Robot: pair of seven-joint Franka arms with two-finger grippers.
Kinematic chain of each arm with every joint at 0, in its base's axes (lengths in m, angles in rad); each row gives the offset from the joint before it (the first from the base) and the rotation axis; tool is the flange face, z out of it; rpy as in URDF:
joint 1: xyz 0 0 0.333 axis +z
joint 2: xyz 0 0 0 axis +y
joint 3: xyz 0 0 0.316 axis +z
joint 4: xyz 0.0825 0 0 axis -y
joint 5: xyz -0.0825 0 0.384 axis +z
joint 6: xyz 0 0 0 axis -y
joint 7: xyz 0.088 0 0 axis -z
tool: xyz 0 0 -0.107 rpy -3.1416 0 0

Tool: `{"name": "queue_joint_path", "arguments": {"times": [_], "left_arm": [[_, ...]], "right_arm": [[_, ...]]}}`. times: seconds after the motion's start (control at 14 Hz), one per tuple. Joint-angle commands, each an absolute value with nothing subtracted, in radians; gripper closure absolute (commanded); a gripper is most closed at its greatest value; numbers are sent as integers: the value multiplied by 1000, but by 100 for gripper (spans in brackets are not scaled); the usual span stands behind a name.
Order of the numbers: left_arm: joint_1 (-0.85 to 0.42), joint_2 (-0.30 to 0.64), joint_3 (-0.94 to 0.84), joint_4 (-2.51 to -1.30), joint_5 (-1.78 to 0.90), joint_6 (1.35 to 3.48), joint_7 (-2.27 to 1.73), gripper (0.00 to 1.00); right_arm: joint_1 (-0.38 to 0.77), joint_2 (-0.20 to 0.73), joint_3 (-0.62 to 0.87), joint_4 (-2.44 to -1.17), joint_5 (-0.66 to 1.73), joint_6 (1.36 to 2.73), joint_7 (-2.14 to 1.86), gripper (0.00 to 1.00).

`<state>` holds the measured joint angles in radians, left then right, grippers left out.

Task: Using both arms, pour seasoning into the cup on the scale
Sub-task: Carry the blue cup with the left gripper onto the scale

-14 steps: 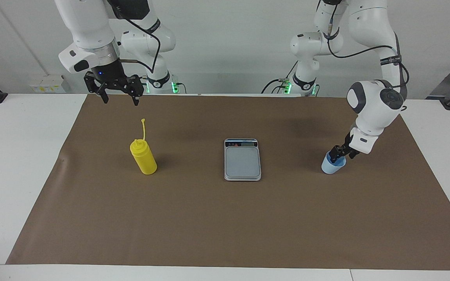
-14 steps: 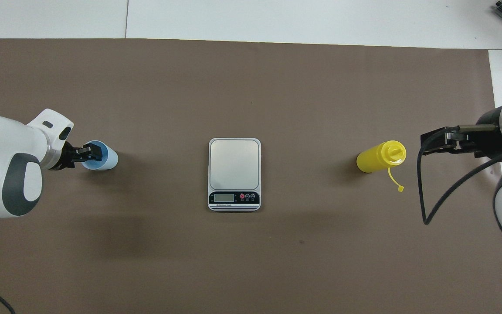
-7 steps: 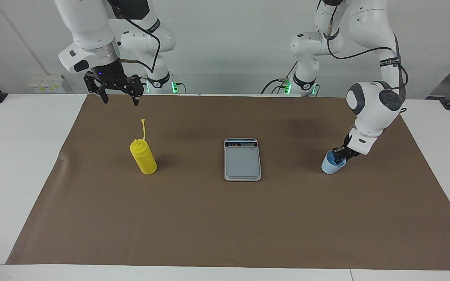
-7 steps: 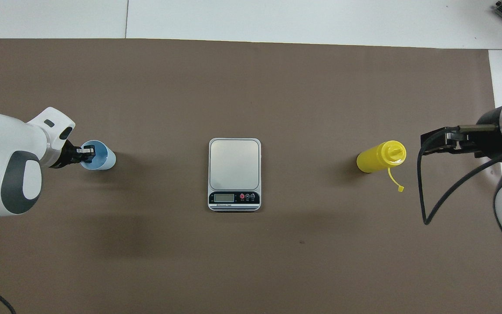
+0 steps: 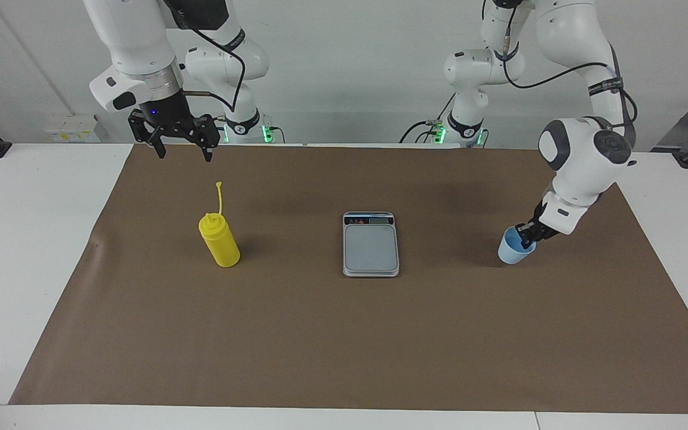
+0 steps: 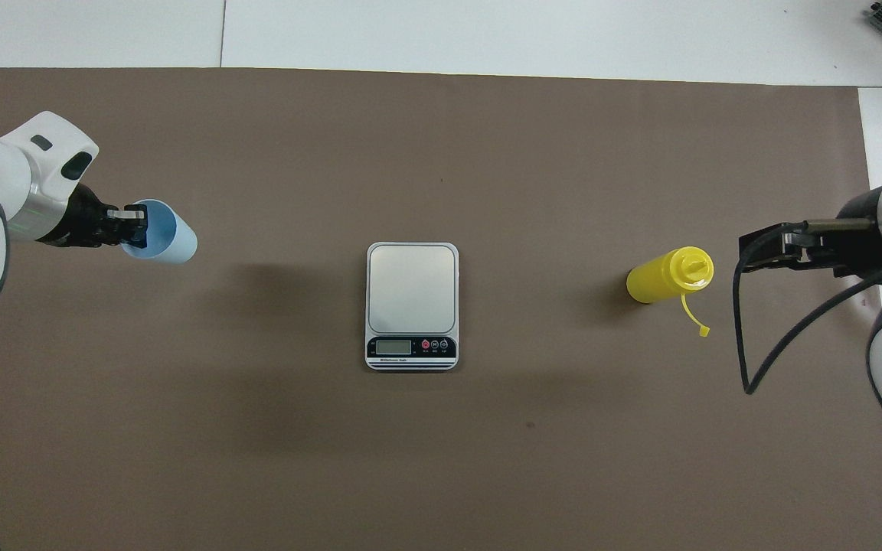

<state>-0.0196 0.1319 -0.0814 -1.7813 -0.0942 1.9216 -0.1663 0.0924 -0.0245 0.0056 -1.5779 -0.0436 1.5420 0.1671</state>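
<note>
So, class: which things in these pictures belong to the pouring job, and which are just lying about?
Belong to the job:
- seasoning, standing on the mat
- cup, held by the left gripper
- scale, nothing on it
- right gripper, waiting in the air, fingers open

Just there:
- brown mat
- white table

white bench [image 5: 33, 251] [image 6: 487, 34] covered by large brown paper sheet [image 5: 344, 346] [image 6: 441, 474]. grey scale [image 5: 371, 245] [image 6: 412, 304] flat on sheet at mid-bench, display strip on edge nearer robots. yellow bottle [image 5: 219, 240] [image 6: 668, 275] upright on sheet toward right arm's end, level with scale, well apart from it, cap strap sticking up. small dark speck on sheet nearer robots than scale.
</note>
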Motion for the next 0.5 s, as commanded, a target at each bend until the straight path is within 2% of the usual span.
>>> {"name": "queue_joint_path", "arguments": {"times": [0.0, 0.14, 0.43], "left_arm": [[-150, 161, -74, -1732, -109, 1904, -320, 100], [-282, 161, -72, -1764, -109, 2001, -472, 100], [-408, 167, -72, -1772, -109, 2074, -598, 100]], "right_arm": [[77, -49, 11, -1606, -23, 1548, 146, 0], [78, -49, 9, -1606, -23, 1548, 146, 0], [77, -49, 9, -1606, -21, 1548, 146, 0]]}}
